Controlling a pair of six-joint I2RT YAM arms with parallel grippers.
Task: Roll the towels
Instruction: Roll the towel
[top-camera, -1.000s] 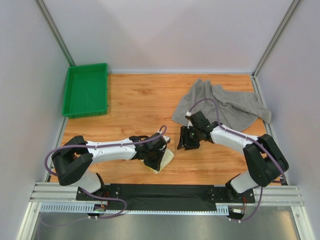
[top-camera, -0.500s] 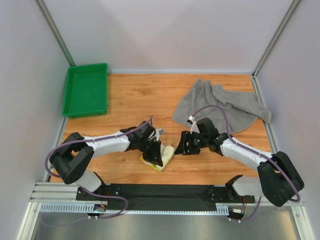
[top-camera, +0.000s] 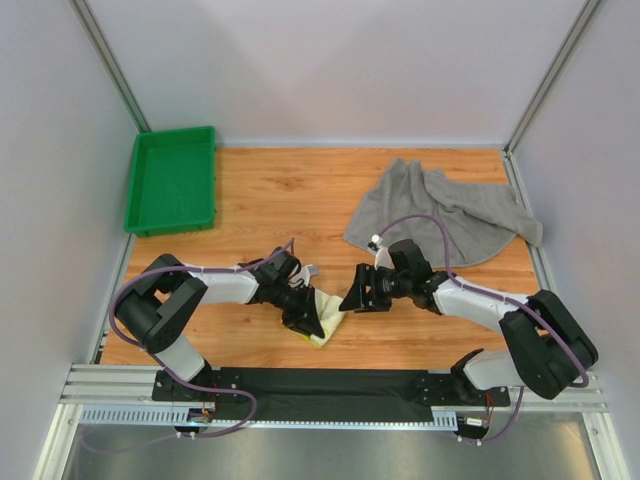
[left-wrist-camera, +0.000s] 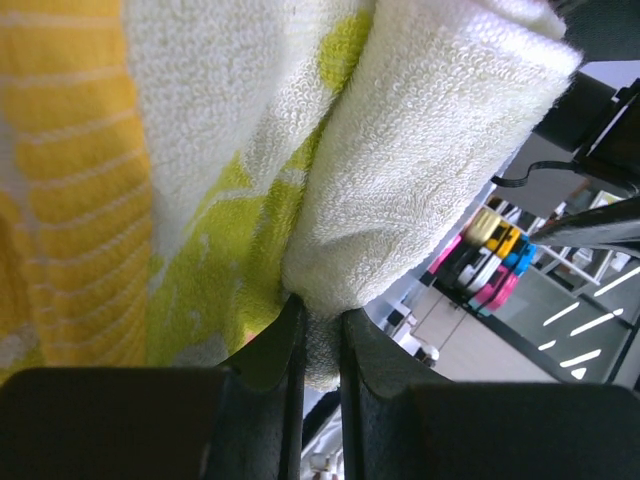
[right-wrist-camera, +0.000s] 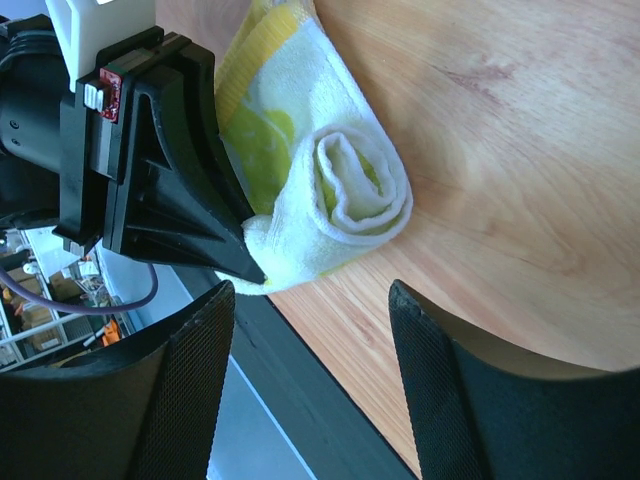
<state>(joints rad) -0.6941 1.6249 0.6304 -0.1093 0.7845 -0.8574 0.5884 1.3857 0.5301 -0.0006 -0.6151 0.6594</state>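
From above, the left gripper (top-camera: 308, 320) pinches the yellow towel (top-camera: 327, 322), the right gripper (top-camera: 348, 300) parted just beside it, with the grey towel (top-camera: 450, 210) well behind; the left wrist shows fingers (left-wrist-camera: 265, 355) clamping a fold; the right wrist shows the rolled yellow towel (right-wrist-camera: 340, 190) just ahead of spread fingers (right-wrist-camera: 180, 400).

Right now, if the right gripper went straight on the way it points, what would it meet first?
Most likely the rolled end of the white-yellow towel, which the left gripper pinches; the gap between is hard to judge.

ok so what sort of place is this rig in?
Likely a lab robot test cell: wood-grain tabletop walled by white panels on aluminium posts, with a green tray, grey towel and white-yellow towel as props.
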